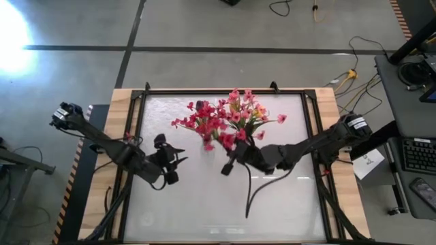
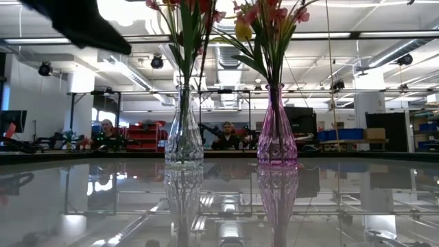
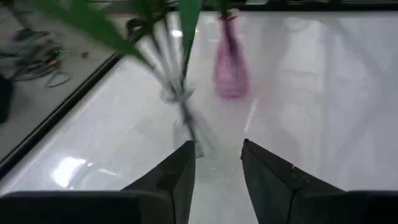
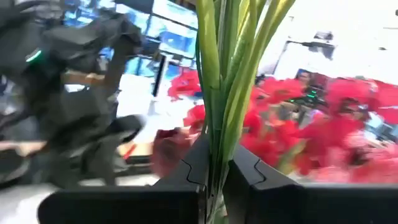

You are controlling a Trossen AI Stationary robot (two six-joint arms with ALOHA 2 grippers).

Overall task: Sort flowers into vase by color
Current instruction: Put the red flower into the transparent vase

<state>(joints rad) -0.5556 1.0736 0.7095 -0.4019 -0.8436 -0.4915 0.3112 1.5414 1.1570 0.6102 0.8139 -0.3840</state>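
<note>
- Sorting was well under way: most flowers [image 1: 228, 119] already stood in two vases near the middle of the desk's [image 1: 300, 204] far edge.
- The clear vase [image 2: 184, 130] held red sprays; the pink vase [image 2: 276, 127] held pink ones with a yellow bloom among them.
- The right tool [image 4: 214, 177] was pinched tight on a bunch of green stems [image 4: 224, 81], hovering just in front of the vases, near the desk's middle.
- The left tool [image 3: 217, 165] hung partly spread and empty, nearer the left edge, pointed toward the clear vase.
- Judging by this, the step in hand was carrying the gripped stems; next they would need lining up over the matching vase's narrow neck and lowering in upright.
</note>
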